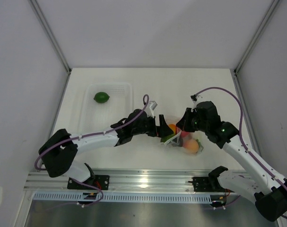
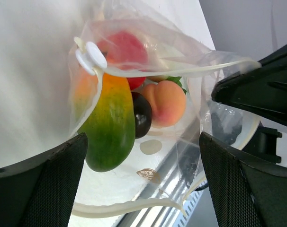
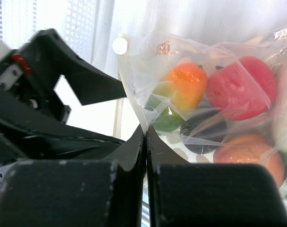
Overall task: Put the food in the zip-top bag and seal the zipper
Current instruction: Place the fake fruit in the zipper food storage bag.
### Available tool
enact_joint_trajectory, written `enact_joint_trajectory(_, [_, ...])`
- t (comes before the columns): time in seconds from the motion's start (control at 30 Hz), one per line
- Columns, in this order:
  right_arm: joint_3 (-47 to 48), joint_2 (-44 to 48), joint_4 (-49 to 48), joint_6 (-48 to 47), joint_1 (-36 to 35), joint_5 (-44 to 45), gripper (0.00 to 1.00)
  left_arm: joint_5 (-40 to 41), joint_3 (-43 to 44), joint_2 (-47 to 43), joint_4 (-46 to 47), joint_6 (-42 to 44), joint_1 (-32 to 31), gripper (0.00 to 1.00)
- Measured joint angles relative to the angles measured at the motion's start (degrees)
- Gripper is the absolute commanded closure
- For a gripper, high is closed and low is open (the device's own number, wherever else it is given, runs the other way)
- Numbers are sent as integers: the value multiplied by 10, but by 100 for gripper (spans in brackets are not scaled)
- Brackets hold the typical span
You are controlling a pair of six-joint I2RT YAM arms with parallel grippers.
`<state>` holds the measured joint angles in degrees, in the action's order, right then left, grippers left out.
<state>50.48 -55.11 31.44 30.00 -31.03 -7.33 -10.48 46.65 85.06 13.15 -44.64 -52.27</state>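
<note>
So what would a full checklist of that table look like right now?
Surface: white table, no spills seen.
Job's things: zip-top bag holds the mango, red fruit, dark brown fruit and peach. The green fruit lies in the tray. The zipper is unsealed.
Clutter: nothing seen.
Hands: left hand is open at the bag's mouth. The right hand pinches the bag's edge.
Cables: purple cables loop along both arms.
Surroundings: white walls and a metal rail at the near edge.
</note>
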Motion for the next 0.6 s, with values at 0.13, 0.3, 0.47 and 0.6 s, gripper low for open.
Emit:
enact_joint_trajectory(0.13, [0,3,0,0,2,0,100,39,-8,-38,-9,26,0,1])
enact_joint_trajectory(0.3, [-3,5,0,0,5,0,100,96,-8,-81,-40,63,7,1])
enact_joint_trajectory(0.47, [-6,7,0,0,7,0,100,154,1,-115,-94,90,50,1])
enact_joint_trajectory(0.6, [-7,7,0,0,9,0,100,188,23,-124,-149,92,122,0])
